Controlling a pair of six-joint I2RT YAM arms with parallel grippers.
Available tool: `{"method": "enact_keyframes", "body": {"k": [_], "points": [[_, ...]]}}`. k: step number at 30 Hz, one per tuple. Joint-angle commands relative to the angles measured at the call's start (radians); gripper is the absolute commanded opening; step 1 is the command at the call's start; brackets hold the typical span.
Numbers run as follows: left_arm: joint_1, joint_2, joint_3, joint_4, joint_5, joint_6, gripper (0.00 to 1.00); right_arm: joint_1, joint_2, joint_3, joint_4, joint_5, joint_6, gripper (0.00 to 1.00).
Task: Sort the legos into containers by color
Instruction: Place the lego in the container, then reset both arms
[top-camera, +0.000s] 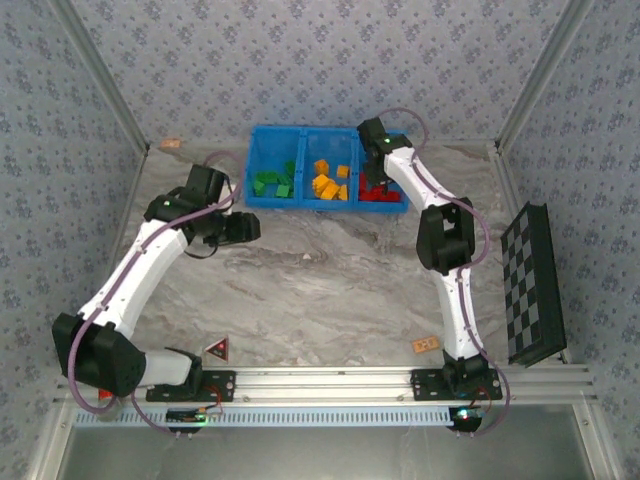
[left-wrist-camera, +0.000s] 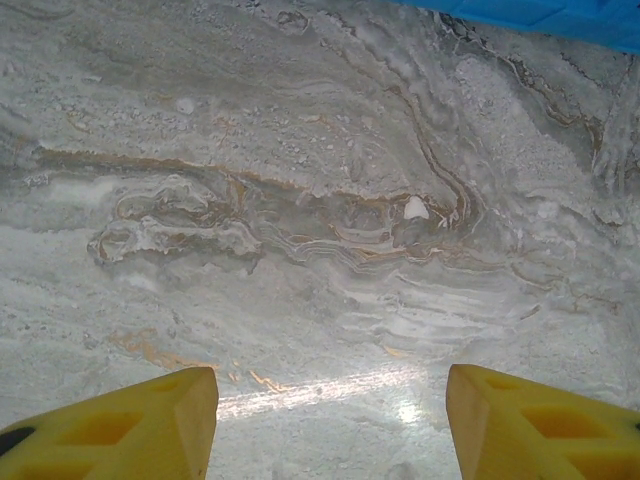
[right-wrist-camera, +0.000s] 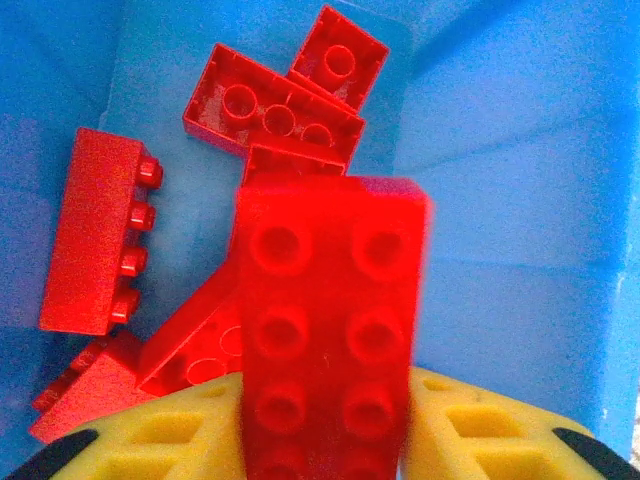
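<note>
red brick (right-wrist-camera: 325, 330) sits between the yellow fingers (right-wrist-camera: 160, 440) of the right gripper (right-wrist-camera: 325, 410), over the bin's (top-camera: 262, 135) right compartment (right-wrist-camera: 500, 150); grasped or released, i cannot tell. it could snag a finger and tumble over the wall. right arm stretches to the worktop's (top-camera: 320, 280) far edge, wrist pitched down; left gripper (left-wrist-camera: 330, 410) hovers spread and empty

The blue bin (top-camera: 252, 168) is sitting at the far side of the table (top-camera: 330, 290), holding green legos (top-camera: 273, 184) in its left compartment, yellow-orange legos (top-camera: 327, 184) in the middle and jumbled red legos (top-camera: 380, 196) in the right, where a blurred red two-by-four brick (right-wrist-camera: 325, 300) is facing studs-to-camera between the right hand (right-wrist-camera: 325, 400)'s fingers.
</note>
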Motion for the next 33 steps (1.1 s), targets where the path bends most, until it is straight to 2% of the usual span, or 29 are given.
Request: {"method": "enact_keyframes", "body": {"k": [1,5,11,14,16,19,20,23,27,29,31,33], "points": [[0.002,-0.036,0.012,0.002,-0.013,-0.014,0.62,-0.011,-0.001,0.012,0.004,-0.012,-0.017,0.49],[0.002,-0.050,0.022,-0.013,-0.030,0.002,0.62,-0.007,-0.052,-0.032,0.023,-0.009,-0.022,0.59],[0.009,-0.069,0.006,0.030,-0.140,0.079,0.65,0.006,-0.198,-0.130,0.055,-0.037,-0.038,0.63],[0.028,-0.081,-0.019,0.119,-0.186,0.100,0.67,0.031,-0.287,-0.192,0.070,-0.050,-0.078,0.78],[0.043,-0.090,-0.045,0.192,-0.200,0.104,0.68,0.044,-0.339,-0.229,0.073,-0.069,-0.098,0.84],[0.057,-0.092,-0.083,0.293,-0.305,0.127,0.77,0.059,-0.414,-0.292,0.092,-0.086,-0.108,0.90],[0.063,-0.092,-0.111,0.338,-0.370,0.140,0.82,0.061,-0.438,-0.314,0.100,-0.095,-0.110,0.94],[0.079,-0.096,-0.251,0.549,-0.498,0.223,0.87,0.068,-0.505,-0.384,0.147,-0.126,-0.117,1.00],[0.088,-0.099,-0.475,0.906,-0.627,0.361,0.98,0.069,-0.591,-0.498,0.222,-0.149,-0.131,1.00],[0.117,-0.086,-0.583,1.073,-0.639,0.394,1.00,0.071,-0.644,-0.572,0.266,-0.157,-0.136,1.00],[0.159,-0.047,-0.660,1.187,-0.578,0.434,1.00,0.070,-0.702,-0.652,0.314,-0.158,-0.144,1.00],[0.176,0.016,-0.714,1.320,-0.574,0.493,1.00,0.063,-0.770,-0.755,0.395,-0.175,-0.156,1.00]]}}
